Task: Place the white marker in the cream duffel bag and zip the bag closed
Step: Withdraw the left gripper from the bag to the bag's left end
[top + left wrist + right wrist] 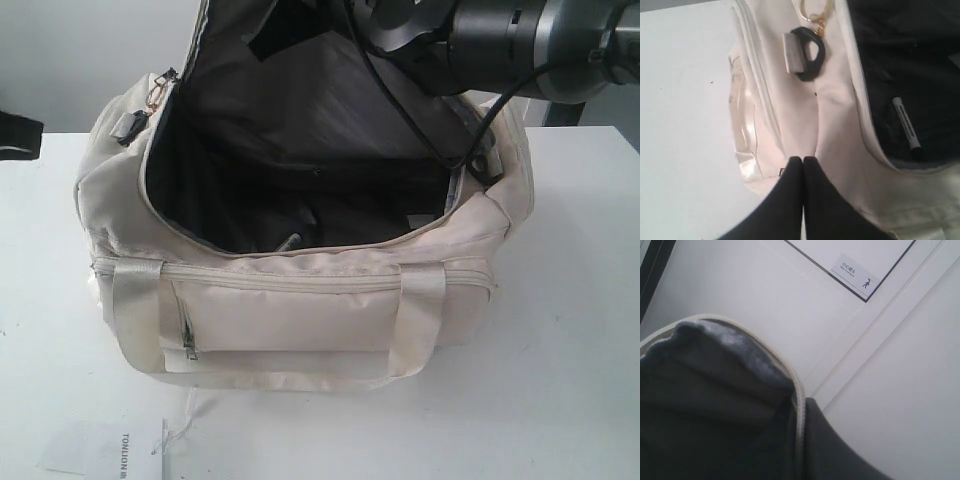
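Cream duffel bag [300, 310]: soft woven cloth with a faint sheen. Its lining [300, 120] is dark matt cloth.
End ring [812, 50], ahead of the left jaws: dark matt plastic on a shiny gold metal loop [812, 19].
White marker [905, 122]: smooth plastic barrel.
Left gripper [803, 159] fingers [790, 200]: matt black.
Table [580, 350]: smooth, white, matt.

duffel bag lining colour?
Dark grey, near black, lining inside the cream duffel bag; exterior view shows it best.

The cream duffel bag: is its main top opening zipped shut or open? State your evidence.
Open. The cream duffel bag's top flap stands raised, dark lining shows, and the white marker lies inside.
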You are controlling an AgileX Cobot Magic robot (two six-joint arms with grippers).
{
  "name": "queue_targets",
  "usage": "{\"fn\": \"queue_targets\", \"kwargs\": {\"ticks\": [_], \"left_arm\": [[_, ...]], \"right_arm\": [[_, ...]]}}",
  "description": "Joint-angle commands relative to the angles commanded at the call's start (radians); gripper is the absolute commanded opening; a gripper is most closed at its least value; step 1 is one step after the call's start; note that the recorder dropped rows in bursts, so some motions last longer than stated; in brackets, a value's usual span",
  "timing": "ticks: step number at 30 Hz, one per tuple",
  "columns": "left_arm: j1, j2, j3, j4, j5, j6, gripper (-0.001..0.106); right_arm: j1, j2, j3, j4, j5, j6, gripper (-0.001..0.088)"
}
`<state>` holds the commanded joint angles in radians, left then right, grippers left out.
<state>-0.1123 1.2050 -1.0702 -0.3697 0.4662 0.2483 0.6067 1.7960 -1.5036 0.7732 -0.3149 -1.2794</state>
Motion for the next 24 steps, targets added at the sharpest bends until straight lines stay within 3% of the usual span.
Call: {"fn": "queue_targets", "kwargs": {"ticks": [5, 8, 10, 15, 24], "left_arm": [[0.002, 0.107, -0.127, -0.027, 0.093, -0.009, 0.035], [0.002, 0.168, -0.187, -0.07, 0.103, -0.01, 0.056], [0.002, 0.217, -0.236, -0.074, 0.092, -0.012, 0.064], [0.035, 0.351, -0.367, -0.093, 0.088, -0.027, 0.067], [0.06, 0.529, -0.5, -0.1, 0.1, 0.013, 0.067]], "right_arm": [[0.0, 0.0, 0.0, 0.0, 0.0, 0.0, 0.0], [0.0, 0.0, 0.0, 0.0, 0.0, 0.0, 0.0], [0.0, 0.0, 0.0, 0.0, 0.0, 0.0, 0.0], [0.0, 0.0, 0.0, 0.0, 0.0, 0.0, 0.0], [0.0, 0.0, 0.0, 0.0, 0.0, 0.0, 0.0]]}}
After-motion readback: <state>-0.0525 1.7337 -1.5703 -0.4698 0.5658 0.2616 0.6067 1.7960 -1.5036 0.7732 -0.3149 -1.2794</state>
